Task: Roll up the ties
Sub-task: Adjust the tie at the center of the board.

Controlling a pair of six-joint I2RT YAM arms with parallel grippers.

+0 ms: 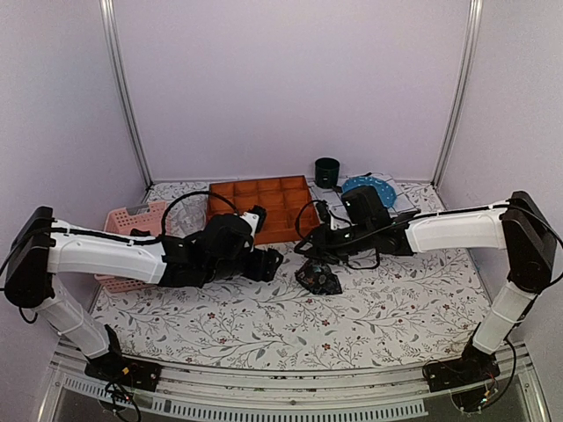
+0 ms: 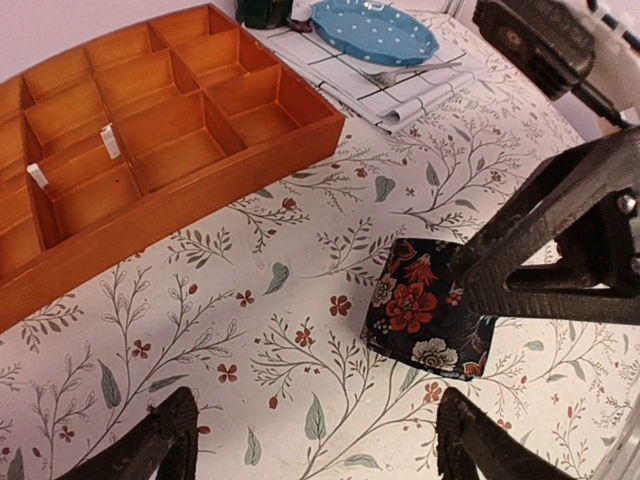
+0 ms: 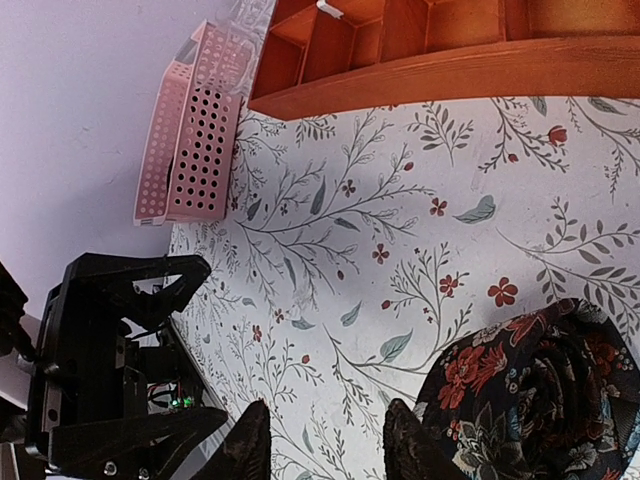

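Tie (image 1: 318, 278) lies rolled in a bundle at 5 o'clock from the orange tray (image 1: 259, 207). The left gripper (image 2: 315, 415) is spread and the right gripper (image 3: 328, 420) partly closed, both empty. Rolling looks done, and no other tie shows.

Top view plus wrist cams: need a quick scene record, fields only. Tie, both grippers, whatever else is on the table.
tie: one, rolled into a compact bundle, lying on the tablecloth
left gripper: open, empty, pointed at the tie, short of it
right gripper: partly closed, empty; tie lies beside one finger, not between the two
tray: orange, divided into compartments, behind the tie
basket: pink, perforated, far left
plate: blue, at the back right, fork beside it
cup: dark, at the back edge
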